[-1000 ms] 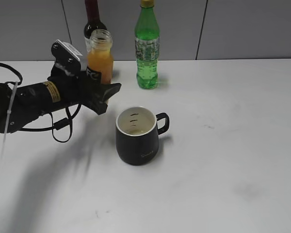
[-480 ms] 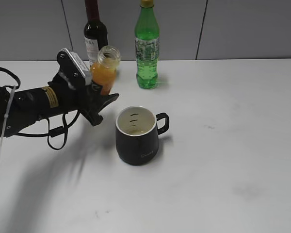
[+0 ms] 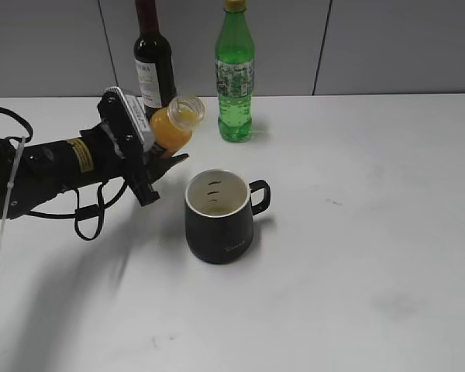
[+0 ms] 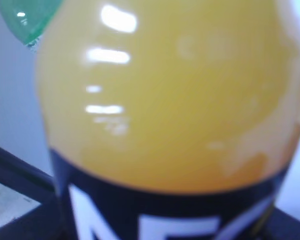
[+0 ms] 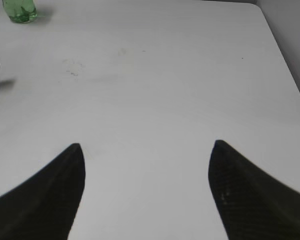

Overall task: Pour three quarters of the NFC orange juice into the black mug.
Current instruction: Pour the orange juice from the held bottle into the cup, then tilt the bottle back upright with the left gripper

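My left gripper (image 3: 160,147) is shut on the NFC orange juice bottle (image 3: 175,124), held in the air and tilted to the right, its open mouth pointing toward the black mug (image 3: 219,215). The mouth is up and left of the mug's rim, apart from it. No juice is leaving the bottle. The mug stands upright mid-table, handle to the right, empty inside. In the left wrist view the juice bottle (image 4: 165,100) fills the frame with its black NFC label at the bottom. My right gripper (image 5: 146,150) is open and empty over bare table.
A dark wine bottle (image 3: 153,58) and a green soda bottle (image 3: 235,74) stand at the back edge by the grey wall. The green bottle's base shows in the right wrist view (image 5: 20,10). The white table (image 3: 356,256) spreads right and in front of the mug.
My left gripper has held the juice bottle in about the same place and tipped it from upright to tilted. The mug and the other bottles have not moved.
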`<action>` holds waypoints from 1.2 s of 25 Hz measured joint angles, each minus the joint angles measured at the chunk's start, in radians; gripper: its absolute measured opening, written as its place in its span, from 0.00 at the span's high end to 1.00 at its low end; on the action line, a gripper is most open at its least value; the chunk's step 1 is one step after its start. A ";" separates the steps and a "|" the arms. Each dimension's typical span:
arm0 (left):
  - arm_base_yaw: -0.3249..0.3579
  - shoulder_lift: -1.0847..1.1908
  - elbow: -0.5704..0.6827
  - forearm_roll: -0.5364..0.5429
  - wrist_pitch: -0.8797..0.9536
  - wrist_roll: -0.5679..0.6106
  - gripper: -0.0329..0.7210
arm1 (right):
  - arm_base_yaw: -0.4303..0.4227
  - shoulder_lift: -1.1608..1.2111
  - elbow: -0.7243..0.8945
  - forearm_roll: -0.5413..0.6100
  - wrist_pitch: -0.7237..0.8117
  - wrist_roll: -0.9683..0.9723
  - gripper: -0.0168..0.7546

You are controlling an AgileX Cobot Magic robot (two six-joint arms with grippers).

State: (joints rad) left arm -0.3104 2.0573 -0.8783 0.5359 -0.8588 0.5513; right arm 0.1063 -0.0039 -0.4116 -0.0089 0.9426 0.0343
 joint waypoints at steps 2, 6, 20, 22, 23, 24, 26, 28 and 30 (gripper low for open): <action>-0.001 0.000 0.000 -0.001 -0.002 0.044 0.34 | 0.000 0.000 0.000 0.000 0.000 0.000 0.22; -0.001 0.000 0.000 -0.005 -0.027 0.124 0.34 | 0.000 0.000 0.000 0.000 0.000 0.000 0.22; -0.002 0.000 0.000 -0.020 -0.084 0.351 0.34 | 0.000 0.000 0.000 0.000 0.000 0.000 0.22; -0.002 0.000 0.000 -0.052 -0.086 0.383 0.34 | 0.000 0.000 0.000 0.000 0.000 0.000 0.22; -0.002 0.000 0.000 -0.071 -0.087 0.399 0.34 | 0.000 0.000 0.000 0.000 0.000 0.000 0.22; -0.002 0.000 0.000 -0.085 -0.087 0.420 0.34 | 0.000 0.000 0.000 0.000 0.000 0.000 0.22; -0.002 0.000 0.000 -0.102 -0.088 0.447 0.34 | 0.000 0.000 0.000 0.000 0.000 0.000 0.22; -0.002 0.000 0.000 -0.104 -0.090 0.475 0.34 | 0.000 0.000 0.000 0.000 0.000 0.000 0.22; -0.002 0.000 0.000 -0.105 -0.102 0.493 0.34 | 0.000 0.000 0.000 0.000 0.000 0.000 0.22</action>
State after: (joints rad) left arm -0.3126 2.0573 -0.8783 0.4311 -0.9605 1.0439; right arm 0.1063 -0.0039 -0.4116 -0.0089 0.9426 0.0343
